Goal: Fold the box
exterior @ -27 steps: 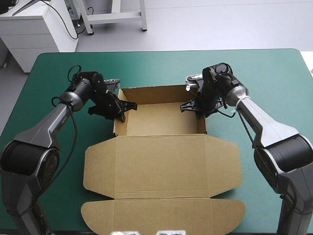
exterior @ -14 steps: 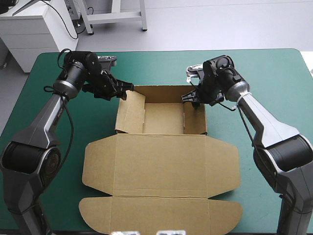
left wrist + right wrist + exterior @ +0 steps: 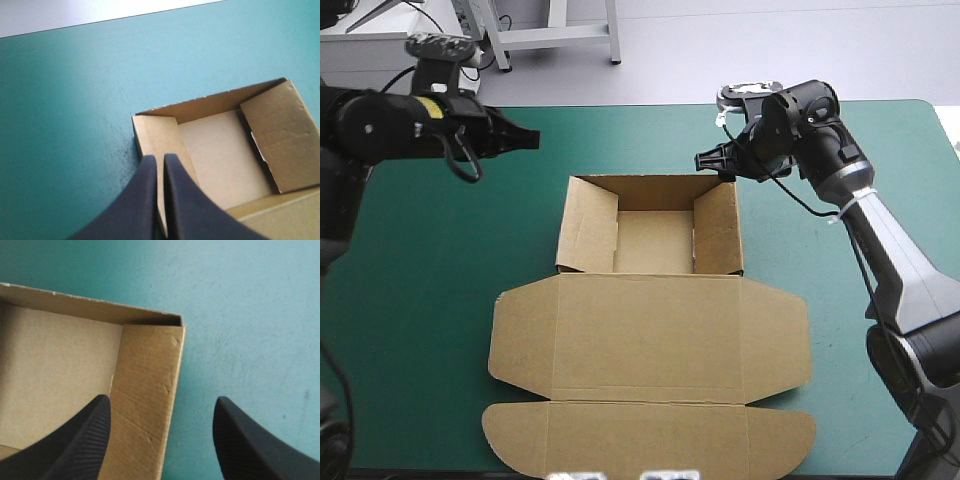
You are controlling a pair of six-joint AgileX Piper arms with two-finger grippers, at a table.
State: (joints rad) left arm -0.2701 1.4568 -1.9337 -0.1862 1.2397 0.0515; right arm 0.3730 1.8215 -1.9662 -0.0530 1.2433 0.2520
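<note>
The brown box (image 3: pixel 650 330), tray up and lid flat at the middle of the counter (image 3: pixel 440 250), looks like light, stiff board, best gripped on a wall edge; the left hand (image 3: pixel 525 138) is clenched and empty, the right hand (image 3: pixel 713 163) spread.

Teal-green table cover (image 3: pixel 410 250), lying flat, faint pale scratches (image 3: pixel 217 357)

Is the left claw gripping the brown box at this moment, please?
No, the left claw is shut on nothing over the bare teal-green cover, well apart from the brown box.
</note>
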